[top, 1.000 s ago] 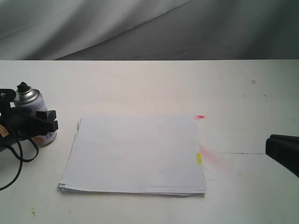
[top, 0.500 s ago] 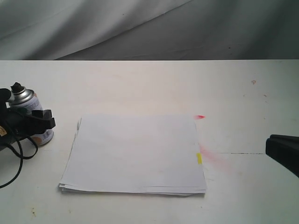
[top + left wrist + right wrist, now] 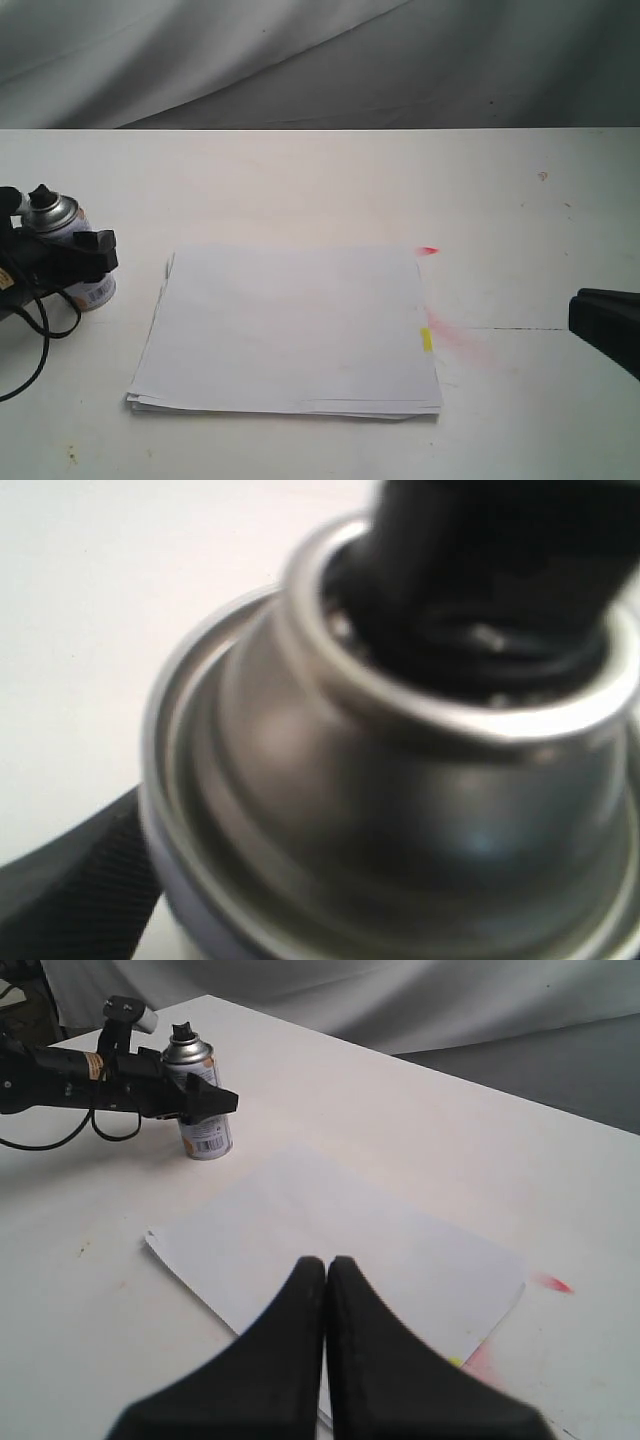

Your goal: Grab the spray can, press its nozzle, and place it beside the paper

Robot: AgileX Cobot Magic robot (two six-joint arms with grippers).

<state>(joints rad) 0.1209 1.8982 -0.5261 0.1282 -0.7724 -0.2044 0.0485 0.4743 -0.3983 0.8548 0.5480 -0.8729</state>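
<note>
The spray can (image 3: 92, 289) stands upright at the table's left, a short gap from the left edge of the paper (image 3: 290, 330). Its black nozzle (image 3: 41, 193) tops the silver shoulder. My left gripper (image 3: 82, 256) is opening around the can's body, and in the right wrist view its black fingers (image 3: 212, 1101) are around the can (image 3: 206, 1136) below the nozzle (image 3: 182, 1032). The left wrist view is filled by the blurred silver shoulder (image 3: 400, 810) and nozzle (image 3: 480, 570). My right gripper (image 3: 326, 1263) is shut on nothing, to the right of the paper (image 3: 350, 1220), and shows at the right edge (image 3: 606, 322).
Red spray stains mark the table at the paper's far right corner (image 3: 429, 250) and beside its right edge (image 3: 465, 342). A yellow mark (image 3: 426, 340) sits on that edge. A black cable (image 3: 35, 345) loops under the left arm. Grey cloth hangs behind the table.
The left gripper has shifted slightly left with the can, away from the paper, and the can's top sits a little lower. The right gripper has not moved.
</note>
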